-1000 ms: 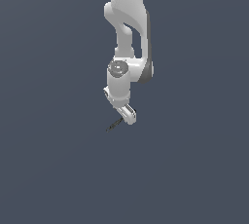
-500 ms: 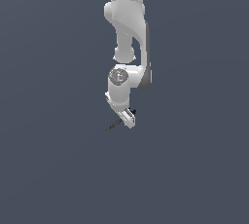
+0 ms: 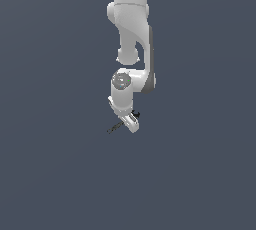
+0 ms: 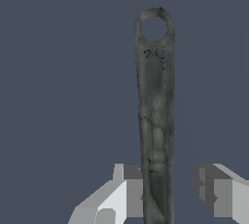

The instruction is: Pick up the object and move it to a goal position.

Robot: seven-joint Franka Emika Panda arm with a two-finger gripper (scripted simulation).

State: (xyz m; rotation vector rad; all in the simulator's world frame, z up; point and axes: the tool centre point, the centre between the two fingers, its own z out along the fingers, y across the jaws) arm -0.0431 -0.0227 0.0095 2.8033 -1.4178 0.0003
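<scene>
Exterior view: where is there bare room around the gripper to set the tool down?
Bare grey ground lies open on the exterior view's left, right and below the gripper. The only crowded spot is at the gripper itself, where the thin tool sits between the fingers.

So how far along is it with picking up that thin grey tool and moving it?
Done: the arm has brought its tool down onto the grey rod. In hand: the wrist view shows the rod lying between the fingers, one touching it, the other apart with a gap, so it is not clamped. Whether it is lifted cannot be told. Left: closing, lifting and carrying; no goal marker shows.
</scene>
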